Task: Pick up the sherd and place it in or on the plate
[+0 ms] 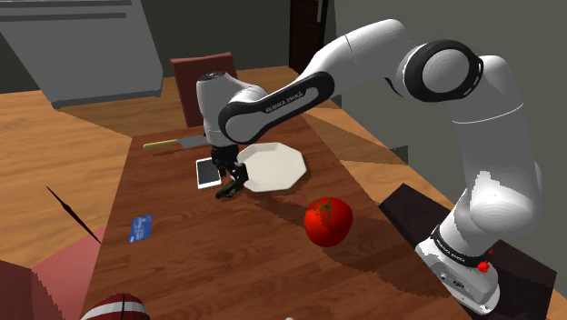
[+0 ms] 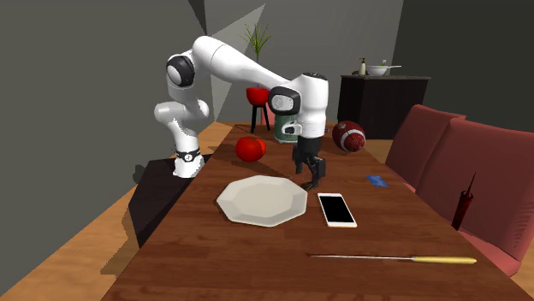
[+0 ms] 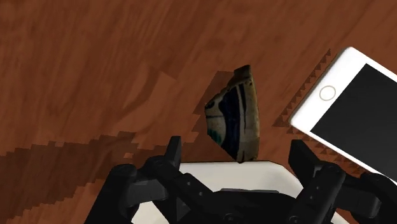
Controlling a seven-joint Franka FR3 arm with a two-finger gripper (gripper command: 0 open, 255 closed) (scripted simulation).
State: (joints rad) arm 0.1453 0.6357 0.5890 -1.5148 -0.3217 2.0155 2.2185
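Note:
The sherd (image 3: pixel 236 118) is a small curved piece, tan on the outside with blue and white markings. It rests on the brown wooden table (image 3: pixel 95 76) between the white octagonal plate (image 1: pixel 273 166) (image 2: pixel 261 201) and a white phone (image 3: pixel 356 114). My gripper (image 3: pixel 236 146) hangs just above the sherd. It is open, with a finger on either side and neither one touching the piece. One end of the sherd reaches the plate's rim (image 3: pixel 210 170). In the shoulder view the gripper (image 1: pixel 232 182) stands at the plate's left edge. In the second exterior view the gripper (image 2: pixel 310 175) stands behind the plate.
The phone (image 1: pixel 207 173) (image 2: pixel 336 209) lies right beside the gripper. Also on the table are a red tomato (image 1: pixel 327 221) (image 2: pixel 250 148), a blue card (image 1: pixel 139 228), a long yellow-handled tool (image 2: pixel 394 257) and a football (image 2: pixel 348 135). Red chairs (image 2: pixel 479 171) line one side.

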